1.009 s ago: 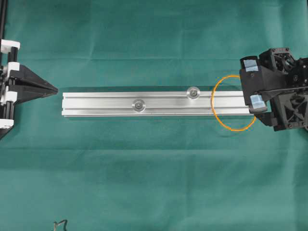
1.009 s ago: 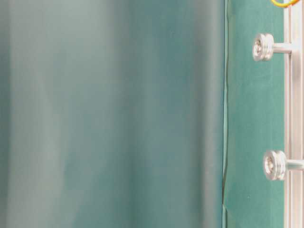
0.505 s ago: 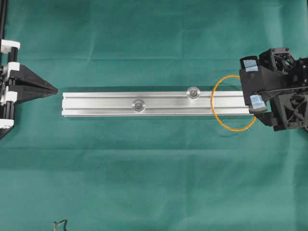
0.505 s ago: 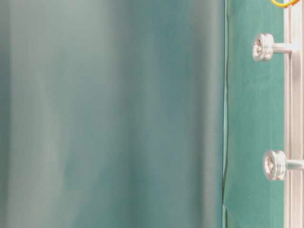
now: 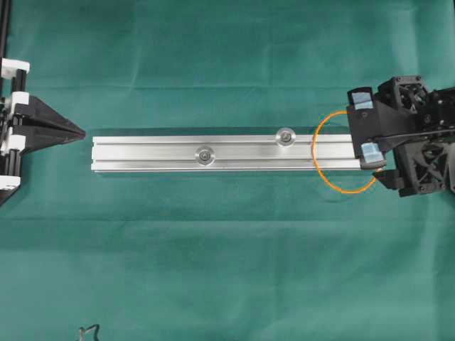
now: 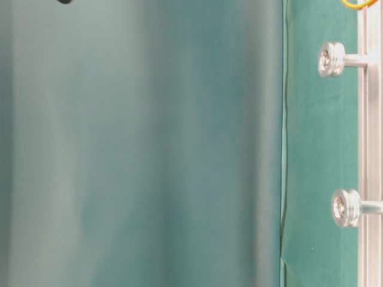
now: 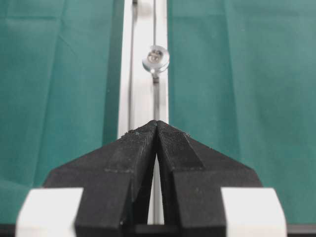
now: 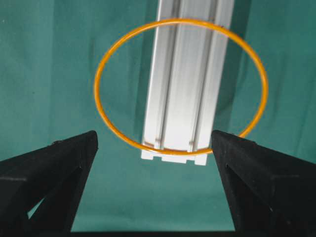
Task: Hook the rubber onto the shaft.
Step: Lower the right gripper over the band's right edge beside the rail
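The rubber (image 5: 314, 153), a thin orange loop, lies flat over the right end of the silver rail (image 5: 142, 153) and spills onto the green cloth on both sides. Two shafts with grooved heads stand on the rail, one near the rubber (image 5: 286, 136) and one further left (image 5: 205, 153). My right gripper (image 5: 365, 124) is open above the rail's right end. In the right wrist view the rubber (image 8: 95, 86) lies just ahead of that gripper (image 8: 154, 143), untouched. My left gripper (image 5: 82, 133) is shut and empty, just off the rail's left end (image 7: 156, 123).
Green cloth covers the whole table. A small dark object (image 5: 89, 330) lies at the bottom edge. The table-level view shows both shafts (image 6: 331, 59) (image 6: 344, 207) sticking out from the rail, and a sliver of the rubber (image 6: 359, 5).
My right gripper has shifted a little to the left, further over the rail's end and the rubber. The rubber, the rail and the left gripper have not moved.
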Available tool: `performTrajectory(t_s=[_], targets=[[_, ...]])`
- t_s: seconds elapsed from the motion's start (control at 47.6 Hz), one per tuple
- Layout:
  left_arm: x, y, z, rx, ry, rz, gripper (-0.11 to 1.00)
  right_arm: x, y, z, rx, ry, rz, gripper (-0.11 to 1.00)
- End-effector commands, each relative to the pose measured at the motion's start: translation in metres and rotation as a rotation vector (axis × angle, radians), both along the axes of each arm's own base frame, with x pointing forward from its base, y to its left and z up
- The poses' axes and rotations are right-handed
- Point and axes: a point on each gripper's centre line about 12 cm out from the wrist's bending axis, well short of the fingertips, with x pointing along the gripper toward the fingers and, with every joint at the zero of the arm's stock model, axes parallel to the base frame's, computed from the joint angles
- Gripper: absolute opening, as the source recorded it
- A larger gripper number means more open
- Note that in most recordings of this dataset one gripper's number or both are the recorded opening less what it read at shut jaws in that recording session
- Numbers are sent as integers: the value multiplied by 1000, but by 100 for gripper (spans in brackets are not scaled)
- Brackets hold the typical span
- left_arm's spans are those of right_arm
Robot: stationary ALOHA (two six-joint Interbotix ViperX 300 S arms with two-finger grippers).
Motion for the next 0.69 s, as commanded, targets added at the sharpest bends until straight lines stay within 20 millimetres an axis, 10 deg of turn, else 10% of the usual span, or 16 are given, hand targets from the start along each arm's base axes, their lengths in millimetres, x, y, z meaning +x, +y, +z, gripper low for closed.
performTrajectory(t_s=[0.0, 0.673], targets=[[3, 0, 10, 3, -23, 0, 0, 4, 2, 0, 15, -28, -3, 99], [3, 0, 10, 3, -21, 0, 0, 11, 21, -50, 75, -51, 11, 99]])
